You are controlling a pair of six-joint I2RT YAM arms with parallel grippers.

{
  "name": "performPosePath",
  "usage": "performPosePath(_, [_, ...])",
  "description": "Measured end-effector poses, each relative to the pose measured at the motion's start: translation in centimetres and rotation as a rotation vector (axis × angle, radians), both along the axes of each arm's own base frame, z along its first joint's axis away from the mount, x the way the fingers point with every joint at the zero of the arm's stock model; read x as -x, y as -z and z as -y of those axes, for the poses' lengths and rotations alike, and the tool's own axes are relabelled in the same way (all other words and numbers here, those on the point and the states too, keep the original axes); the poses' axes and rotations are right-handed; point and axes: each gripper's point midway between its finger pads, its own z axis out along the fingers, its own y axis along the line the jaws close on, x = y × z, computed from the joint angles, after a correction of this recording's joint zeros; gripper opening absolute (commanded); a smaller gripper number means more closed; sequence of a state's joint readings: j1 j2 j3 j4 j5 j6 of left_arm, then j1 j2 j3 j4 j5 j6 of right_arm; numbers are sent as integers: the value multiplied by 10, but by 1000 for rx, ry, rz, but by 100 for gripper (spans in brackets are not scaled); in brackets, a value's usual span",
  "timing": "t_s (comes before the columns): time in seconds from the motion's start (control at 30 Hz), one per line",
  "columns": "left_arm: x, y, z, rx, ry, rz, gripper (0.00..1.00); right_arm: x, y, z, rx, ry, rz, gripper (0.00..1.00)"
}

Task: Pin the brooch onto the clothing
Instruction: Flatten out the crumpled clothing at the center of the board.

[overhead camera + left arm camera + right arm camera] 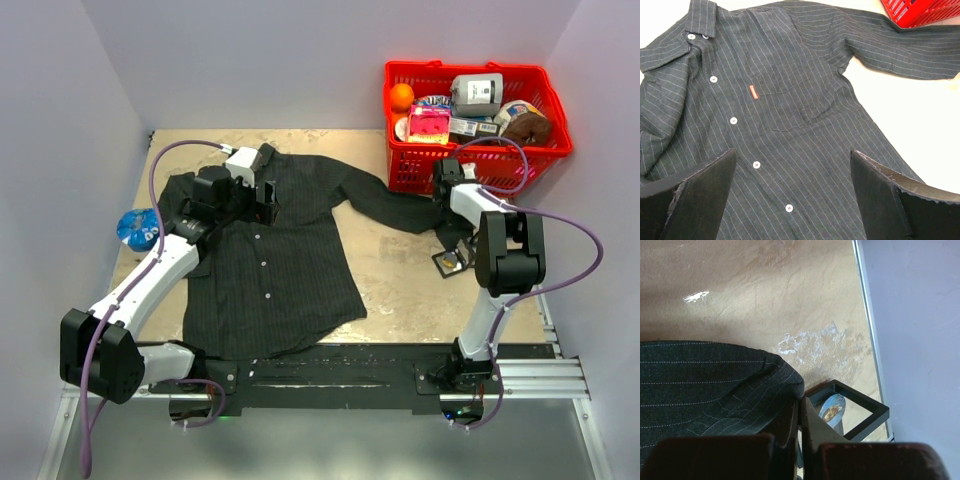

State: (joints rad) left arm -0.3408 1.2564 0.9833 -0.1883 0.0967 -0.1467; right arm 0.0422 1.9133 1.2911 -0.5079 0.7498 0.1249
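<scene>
The left claw is spread wide and holds nothing. Its two dark foam pads, rough and frayed at the edges, hang above the front of the shirt, apart from the cloth, one to either side of the button line.

The right claw is closed to a thin slit. Its tips sit at the shirt's sleeve cuff, at the near corner of a small black tray. I cannot tell whether anything is pinched between them.

The shirt lies flat and face up on the table, one sleeve stretched out towards a red basket. Its cloth is a dark charcoal weave with fine pale pinstripes, softly creased. Small round pale buttons run down the front. Beside them is a narrow red tag, sewn at the top edge of a chest pocket with a curved bottom seam.

The brooch is a glossy oval, blue with a brownish picture. It rests in the square, thin-walled tray just beside the cuff, not on the shirt.

The table is tan and mottled with pale scuffs. The basket, beyond the sleeve, is plastic lattice.
</scene>
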Motion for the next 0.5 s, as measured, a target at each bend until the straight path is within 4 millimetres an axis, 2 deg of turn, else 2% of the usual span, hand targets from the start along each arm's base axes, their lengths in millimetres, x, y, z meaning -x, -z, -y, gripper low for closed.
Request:
performPosePath(0.03, [0,0,0,0,1,0,99,0,0,0,0,0,1,1])
performPosePath(0.1, [0,0,0,1,1,0,99,-1,0,0,0,-3,0,16])
performPosePath(0.13, [0,0,0,1,2,0,99,-1,0,0,-1,-4,3,27])
performPosePath(0.17, [0,0,1,1,3,-1,99,-2,0,0,-3,-6,3,53])
performPosePath(0.23, [0,0,1,2,6,-1,99,-2,-1,0,-6,-11,2,69])
performPosePath(0.3, [1,1,3,2,9,-3,99,-2,-1,0,-11,-18,-1,77])
performPosePath(0.5, [9,12,26,-11,70,-29,99,-3,-9,-6,-33,-50,6,83])
